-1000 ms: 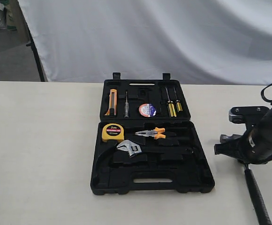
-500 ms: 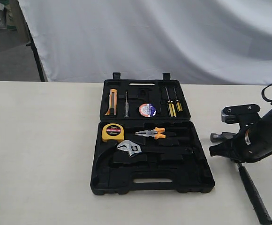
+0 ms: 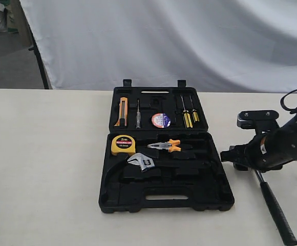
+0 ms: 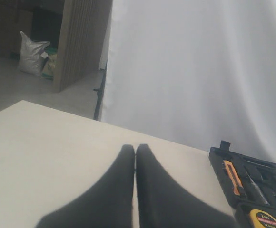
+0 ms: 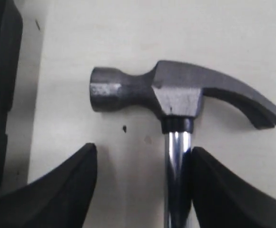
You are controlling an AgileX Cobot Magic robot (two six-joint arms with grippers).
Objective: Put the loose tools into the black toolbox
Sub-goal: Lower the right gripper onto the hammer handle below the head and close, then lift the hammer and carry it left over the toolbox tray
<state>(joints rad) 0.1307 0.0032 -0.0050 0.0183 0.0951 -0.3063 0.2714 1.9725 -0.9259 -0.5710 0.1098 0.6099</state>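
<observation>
Right wrist view: right end effector [image 5: 143,151] stands with jaws apart, astride the chrome shaft of the claw hammer [image 5: 176,92] just below its head; one finger looks to be touching the shaft, the other stands clear; nothing is clamped. Hammer lies flat on the bench [image 3: 46,169], just beside the right edge of the black toolbox [image 3: 138,202], handle running toward the near edge.

Step in hand, as judged: grasp of the hammer, the one loose tool outside the case; the silver wrench [image 3: 141,162] lies in the near half and the tape roll [image 3: 161,120] sits in the far half. Next move calls for closing squarely on the shaft, lifting level against the heavy head, then carrying it across to the long empty recess in the near half.

Left end effector [image 4: 135,149] has its fingers together, holding nothing, well apart from the work.

Surroundings: yellow tape measure [image 3: 123,145] and orange-handled pliers [image 3: 165,146] occupy the near half; screwdrivers [image 3: 189,117] sit in the far half. Possible obstructions: the raised case wall nearest the hammer; the wrench lying close to the recess.
</observation>
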